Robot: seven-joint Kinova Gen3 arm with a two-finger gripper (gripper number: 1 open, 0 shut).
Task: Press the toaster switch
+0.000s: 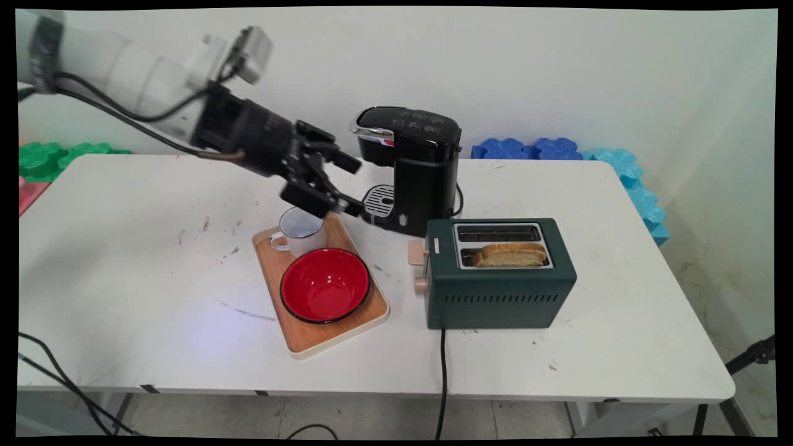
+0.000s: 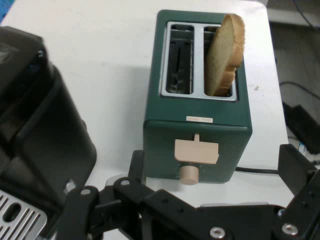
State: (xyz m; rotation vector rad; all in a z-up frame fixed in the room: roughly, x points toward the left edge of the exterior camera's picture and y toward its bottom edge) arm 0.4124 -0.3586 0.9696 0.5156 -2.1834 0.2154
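your claw (image 1: 339,186) released, empty, hovering above white mug (image 1: 302,230) on wooden tray (image 1: 347,325), beside coffee maker (image 1: 414,167). green toaster (image 2: 200,107) ahead, bread slice (image 2: 225,55) in one slot. keep clear of red bowl (image 1: 324,285).

Toaster (image 1: 499,291) (bread slice (image 1: 510,254) inside); coffee machine (image 1: 414,167); tray (image 1: 322,334) with mug (image 1: 302,232), red bowl (image 1: 324,285).

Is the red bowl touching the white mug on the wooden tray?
Cannot tell. In the main view the red bowl rim meets the white mug base in outline, but no gap or contact shows plainly on the wooden tray.
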